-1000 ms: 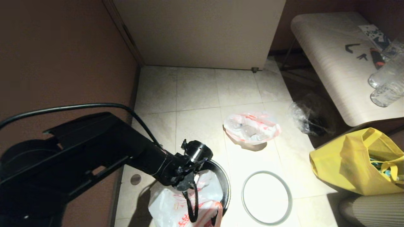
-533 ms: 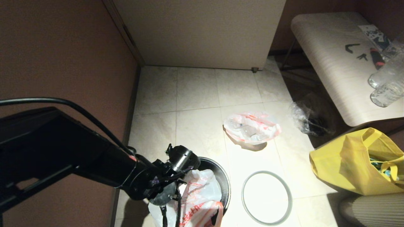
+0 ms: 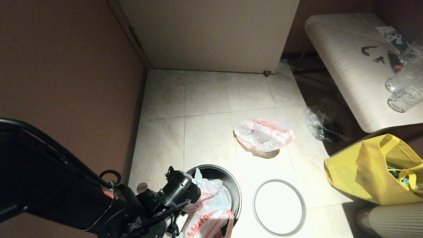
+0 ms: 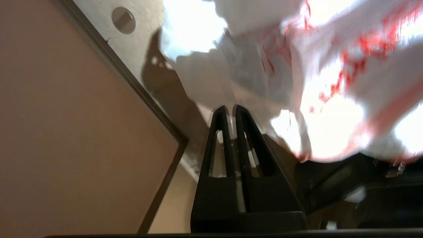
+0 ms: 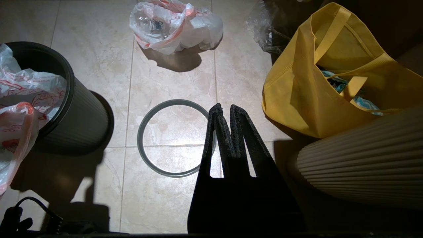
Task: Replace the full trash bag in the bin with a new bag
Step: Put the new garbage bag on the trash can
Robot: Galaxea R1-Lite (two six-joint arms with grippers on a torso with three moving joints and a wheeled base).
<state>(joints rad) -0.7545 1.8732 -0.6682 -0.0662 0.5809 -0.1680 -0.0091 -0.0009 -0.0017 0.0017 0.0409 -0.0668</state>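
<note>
The left gripper (image 4: 230, 110) is seen with its jaws pressed almost together at the edge of the new bag (image 4: 297, 82); a thin sliver of white film seems to be pinched between the tips, though this cannot be told for certain. The right gripper (image 5: 223, 110) is held apart over the floor, jaws pressed together on nothing, well above the height of the grey ring (image 5: 175, 138). One bin (image 3: 228, 185) is counted, upright on the floor tiles with its mouth facing up, and the new bag is draped in that mouth and spilled over the near rim. One full bag (image 3: 264, 133) is laid on the floor well beyond the bin, its long axis running left to right in the head view. One ring is laid flat beside the bin, and one yellow tote (image 3: 373, 172) stands further right.
</note>
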